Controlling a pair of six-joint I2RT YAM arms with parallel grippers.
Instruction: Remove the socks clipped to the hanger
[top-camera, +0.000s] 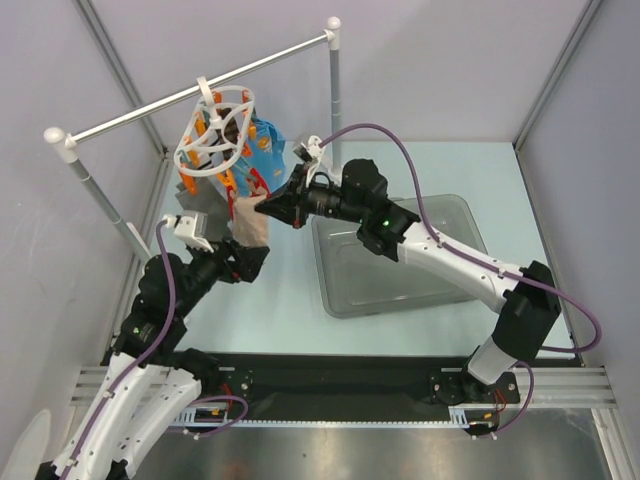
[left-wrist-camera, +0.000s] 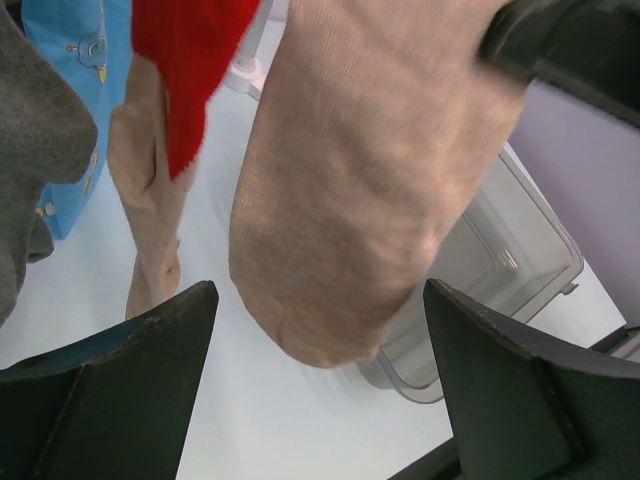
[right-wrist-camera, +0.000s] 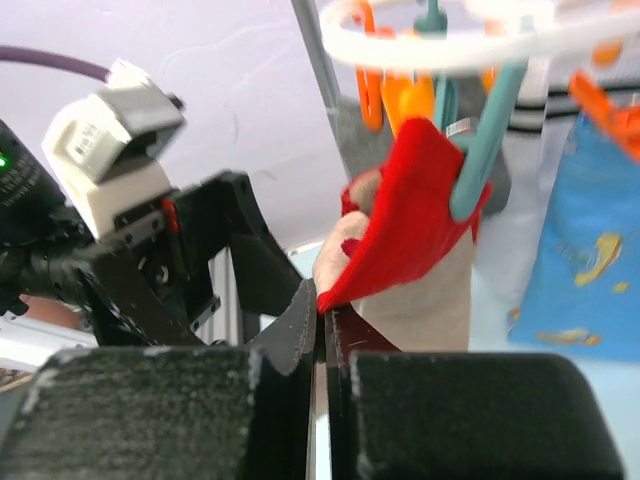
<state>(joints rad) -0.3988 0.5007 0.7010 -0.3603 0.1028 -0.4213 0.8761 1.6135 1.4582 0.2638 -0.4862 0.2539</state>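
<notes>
The beige sock (left-wrist-camera: 350, 200) is hanging between the wide-spread fingers (left-wrist-camera: 130, 380) of the left gripper (left-wrist-camera: 318, 290). Its rounded toe is lying in the gap, clear of both fingers. The right gripper (right-wrist-camera: 322, 312) is sitting higher up, with its jaws pressed together and pinching the lower corner of the sock's red cuff (right-wrist-camera: 410, 210). A teal clip (right-wrist-camera: 485, 150) is biting that same cuff from above. The clip is dangling from the oval ring of the hanger (top-camera: 214, 130), which is hooked over the white rail (top-camera: 150, 104).

The sock is looking soft and limp, a fine ribbed knit tube with a blunt toe. The cuff is looking smoother and bright red. The hanger is appearing as hard white plastic with spokes and with orange and teal clips.

The sock's long axis is running vertically, with the cuff up at the clip and the toe pointing down at the pale table (left-wrist-camera: 250, 420). In the left wrist view, a 2nd beige sock (left-wrist-camera: 150, 200) is hanging just beside it on the left. A grey sock (left-wrist-camera: 40, 130) and a blue printed cloth (left-wrist-camera: 70, 60) are hanging farther that way. A clear plastic bin (top-camera: 380, 280) is resting on the table under the right arm.
</notes>
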